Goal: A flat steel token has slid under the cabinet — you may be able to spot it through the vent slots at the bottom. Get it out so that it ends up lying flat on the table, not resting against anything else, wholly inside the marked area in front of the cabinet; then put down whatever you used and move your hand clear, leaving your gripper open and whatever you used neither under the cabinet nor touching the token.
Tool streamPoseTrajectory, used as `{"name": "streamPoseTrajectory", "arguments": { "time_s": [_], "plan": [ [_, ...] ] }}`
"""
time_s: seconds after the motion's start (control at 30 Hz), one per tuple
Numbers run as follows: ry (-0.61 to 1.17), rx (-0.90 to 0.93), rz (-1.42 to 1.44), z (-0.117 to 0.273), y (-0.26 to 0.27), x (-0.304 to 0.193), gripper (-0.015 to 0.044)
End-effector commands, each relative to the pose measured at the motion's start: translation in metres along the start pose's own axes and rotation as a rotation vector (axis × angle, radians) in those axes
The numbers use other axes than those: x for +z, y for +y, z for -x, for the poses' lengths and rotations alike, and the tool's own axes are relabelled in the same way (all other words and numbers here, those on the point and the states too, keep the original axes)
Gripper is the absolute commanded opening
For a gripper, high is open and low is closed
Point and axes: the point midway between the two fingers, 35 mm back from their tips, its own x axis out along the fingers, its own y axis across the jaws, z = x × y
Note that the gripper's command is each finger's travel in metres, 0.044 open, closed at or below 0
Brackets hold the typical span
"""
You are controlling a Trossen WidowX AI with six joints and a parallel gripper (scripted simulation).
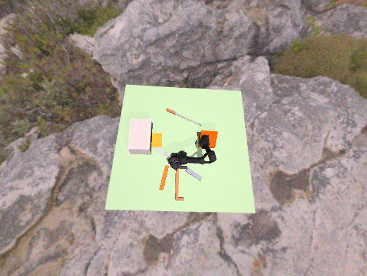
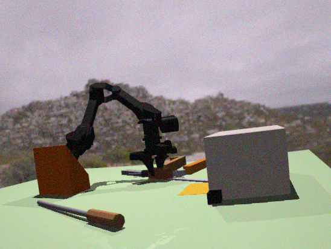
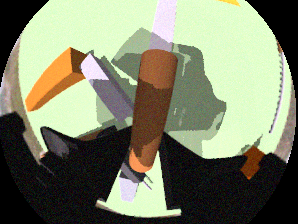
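My gripper (image 1: 174, 164) (image 2: 156, 171) (image 3: 147, 131) points down, shut on the brown handle (image 2: 161, 173) (image 3: 155, 95) of a flat tool, low at the table. Its pale flat blade (image 1: 162, 152) (image 2: 191, 180) (image 3: 164, 25) reaches towards the cabinet (image 1: 140, 135) (image 2: 247, 166). The yellow marked area (image 1: 157, 140) (image 2: 194, 189) (image 3: 231, 1) lies against the cabinet's front, and the blade's far end is near its corner. The steel token is not visible in any view; the vent slots cannot be made out.
A grey tool (image 1: 194, 174) (image 3: 115, 100) lies partly below the held handle. An orange bar (image 1: 164, 177) (image 2: 194, 166) and an L-shaped orange stick (image 1: 177, 184) (image 2: 178, 163) lie beside it. A thin rod with a brown handle (image 1: 171, 111) (image 2: 106, 219) lies across the table. An orange block (image 1: 211, 139) (image 2: 54, 172) stands by the arm's base.
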Motion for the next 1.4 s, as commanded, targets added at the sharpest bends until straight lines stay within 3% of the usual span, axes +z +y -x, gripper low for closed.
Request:
{"name": "streamPoseTrajectory", "arguments": {
  "time_s": [0.0,1.37],
  "plan": [
    [0.001,-0.001,0.012,0.0,0.001,0.005,0.0],
    [0.002,-0.005,0.047,0.0,0.004,0.056,0.0]
  ]
}}
